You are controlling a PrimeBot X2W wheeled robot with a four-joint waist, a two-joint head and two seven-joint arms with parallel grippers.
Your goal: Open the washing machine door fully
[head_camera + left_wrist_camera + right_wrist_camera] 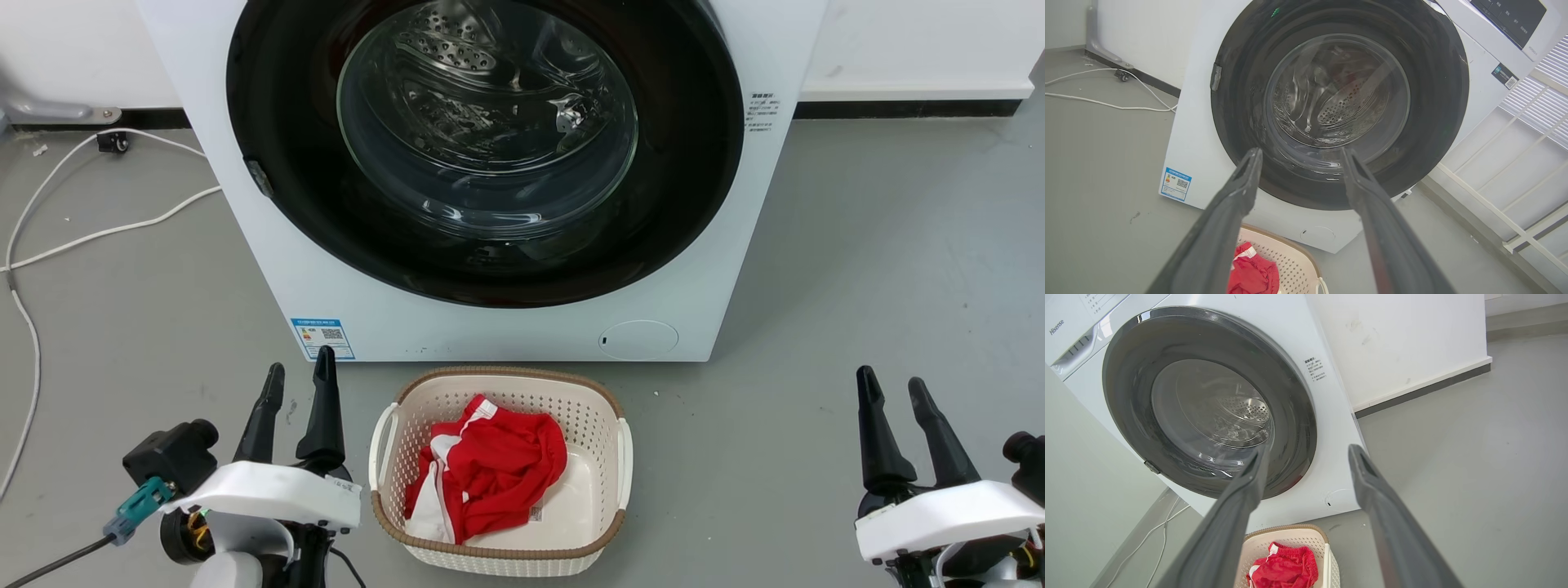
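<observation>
Grey floor (pixel 857 269) all around, with white wall (pixel 914 41) and dark skirting behind. Low at the left of the head view, left gripper (pixel 300 361): two dark fingers apart with a clear gap, holding nothing, touching nothing, pointing up toward the machine. Low at the right, right gripper (pixel 891 377): fingers apart as well, just as wide, also empty and touching nothing.

Between both, on the floor, cream perforated basket (pixel 390 457) with brown woven rim, and inside it a crumpled red garment (pixel 498 465) with white trim. Just behind the basket, white washing machine (pixel 269 278), and on its front the washing machine door (pixel 694 163): glossy black ring around clear bulging glass, lying flat against the front, shut. Well apart from both grippers, ahead of the fingertips and higher in the head view. In each wrist view, seen between and above the open fingers, with steel drum (pixel 457 57) visible through the glass.

Small grey metal piece (pixel 260 178) at the door's left edge. Blue label (pixel 322 337) at the machine's lower left corner, round flap (pixel 638 339) at the lower right. White cables (pixel 122 229) on the floor at the far left.
</observation>
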